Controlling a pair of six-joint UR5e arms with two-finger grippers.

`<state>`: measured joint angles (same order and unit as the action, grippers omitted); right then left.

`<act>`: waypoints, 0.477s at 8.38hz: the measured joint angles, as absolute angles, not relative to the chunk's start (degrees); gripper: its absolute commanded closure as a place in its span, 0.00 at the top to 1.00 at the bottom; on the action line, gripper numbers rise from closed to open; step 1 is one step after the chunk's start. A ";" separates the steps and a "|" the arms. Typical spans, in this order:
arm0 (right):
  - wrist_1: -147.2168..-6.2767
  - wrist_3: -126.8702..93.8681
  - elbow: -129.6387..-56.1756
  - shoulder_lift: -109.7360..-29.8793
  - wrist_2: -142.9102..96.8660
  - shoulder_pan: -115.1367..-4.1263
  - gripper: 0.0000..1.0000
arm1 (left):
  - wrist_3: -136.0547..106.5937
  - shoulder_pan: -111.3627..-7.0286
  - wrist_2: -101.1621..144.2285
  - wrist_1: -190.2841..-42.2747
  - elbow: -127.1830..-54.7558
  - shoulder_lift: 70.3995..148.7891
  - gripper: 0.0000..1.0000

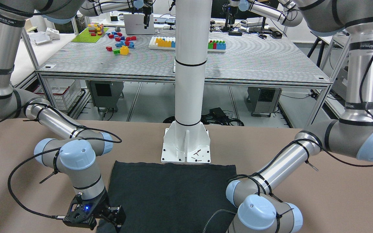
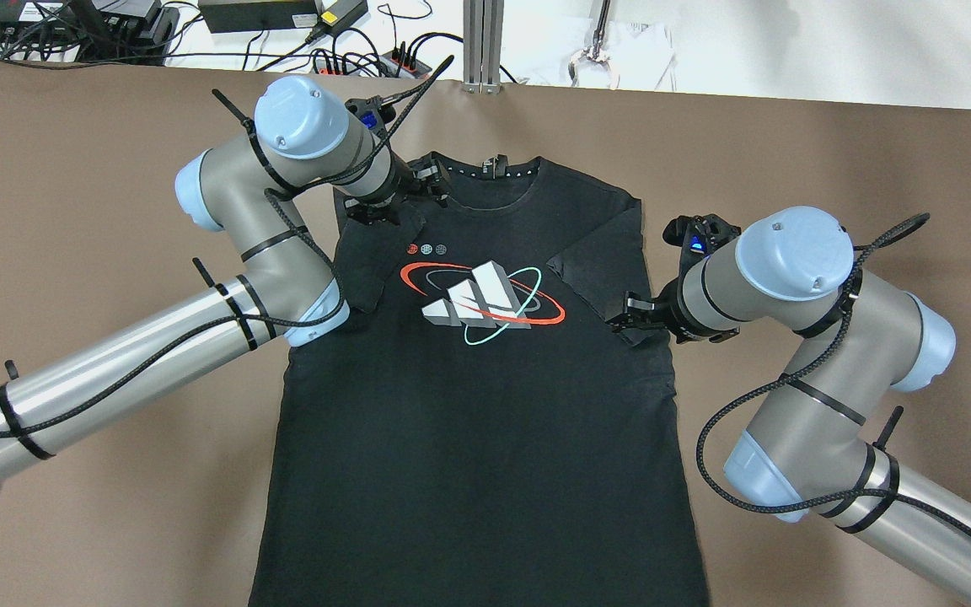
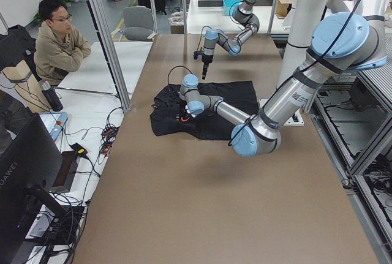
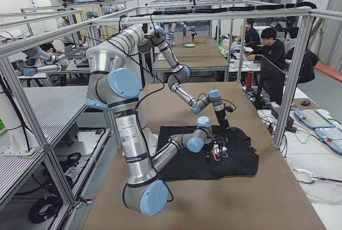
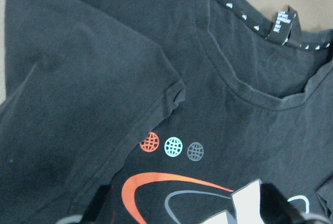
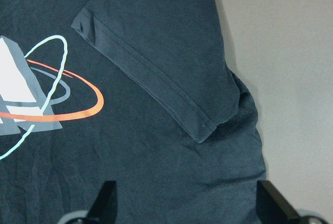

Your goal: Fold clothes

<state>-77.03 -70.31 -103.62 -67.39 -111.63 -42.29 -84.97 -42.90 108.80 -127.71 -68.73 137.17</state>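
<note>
The black T-shirt (image 2: 469, 405) lies flat and face up on the brown table (image 2: 72, 169), collar at the far edge, with a white, red and teal logo (image 2: 477, 295). Both sleeves are folded in over the chest. My left gripper (image 2: 405, 201) is open over the folded left sleeve (image 5: 78, 104) beside the collar (image 5: 244, 86), holding nothing. My right gripper (image 2: 633, 314) is open well above the hem of the folded right sleeve (image 6: 171, 52), holding nothing. It also shows in the front-facing view (image 1: 108, 215). The shirt's lower half reaches toward the robot's base.
The white mast base (image 1: 186, 145) stands at the shirt's bottom hem. Cables and power strips (image 2: 283, 34) lie beyond the table's far edge. A seated person (image 3: 58, 43) is off that far side. Bare table lies on both sides of the shirt.
</note>
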 measured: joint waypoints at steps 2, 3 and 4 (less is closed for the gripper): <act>-77.07 -71.05 -103.68 -67.46 -110.98 -41.82 0.94 | -84.96 -41.15 106.54 -127.82 -71.19 133.95 1.00; -77.00 -72.05 -103.73 -67.49 -110.60 -41.35 0.94 | -84.57 -40.92 106.21 -128.00 -71.71 132.37 1.00; -76.95 -72.84 -103.73 -67.50 -109.99 -40.72 0.94 | -84.10 -40.83 106.02 -128.38 -71.98 130.97 1.00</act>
<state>-76.95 -72.84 -103.73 -67.50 -109.99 -40.72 -84.10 -40.83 106.02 -128.38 -71.98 130.97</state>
